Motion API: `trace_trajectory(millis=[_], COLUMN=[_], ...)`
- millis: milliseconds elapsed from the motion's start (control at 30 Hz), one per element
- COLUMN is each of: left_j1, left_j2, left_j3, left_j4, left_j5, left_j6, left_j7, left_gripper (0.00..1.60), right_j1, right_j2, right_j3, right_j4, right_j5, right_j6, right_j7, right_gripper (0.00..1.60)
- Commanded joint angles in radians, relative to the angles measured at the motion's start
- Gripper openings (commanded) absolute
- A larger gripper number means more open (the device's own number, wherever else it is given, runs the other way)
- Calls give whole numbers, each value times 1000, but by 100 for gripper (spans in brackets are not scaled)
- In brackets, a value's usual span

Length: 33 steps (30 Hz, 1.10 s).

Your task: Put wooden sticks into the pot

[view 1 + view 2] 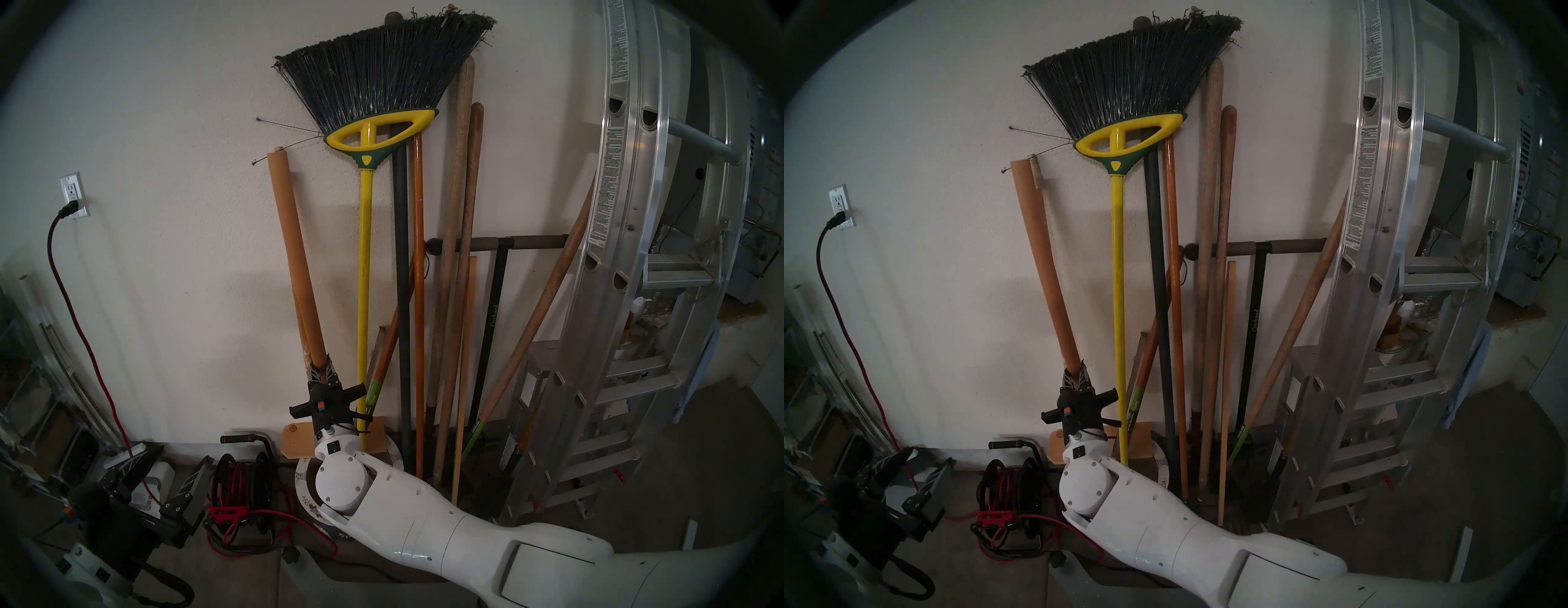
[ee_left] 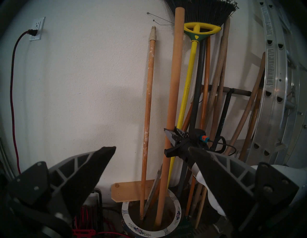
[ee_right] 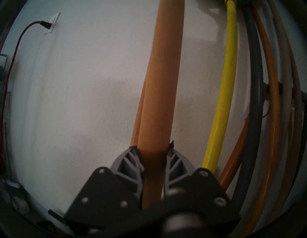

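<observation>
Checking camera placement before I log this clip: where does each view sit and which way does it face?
Head pair: high, looking down at poles against the wall; right arm and right gripper in front.
Left wrist: low at left, facing pot; own open left gripper.
Right wrist: looks up the dowel it clamps.
Shared: all show the dowel and broom.

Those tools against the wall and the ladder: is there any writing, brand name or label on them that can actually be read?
"Orchard": white letters running along the black T-handled tool shaft.
Long white label strips on the aluminium ladder: dense small print, too small to read.
Green label on an orange-handled tool: too small to read.
Label on a handle low down beside the ladder: too small to read.
Small round mark on the wooden board: not legible.
Nothing else bears readable text.
</observation>
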Motion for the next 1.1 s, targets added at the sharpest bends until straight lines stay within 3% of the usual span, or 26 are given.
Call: trace_trajectory(millis=[0,567,1067], left_j1=[0,-4,-8], left_j2=[-3,-8,-13], left_j3=[2,-1,-4], left_j4=[-8,-8,-8], left_j5=[-1,2,5], left_j6=[0,5,9], left_j7=[1,-6,-11], left_gripper=[160,160,160], right_j1=[97,248,331], right_j2=[-70,-145,-199], right_j3=[26,101,148], right_j4=[73,300,441], right_j5=[25,97,139], right_j6=[-26,14,19], right_j7=[56,228,317], right_gripper=[0,0,0])
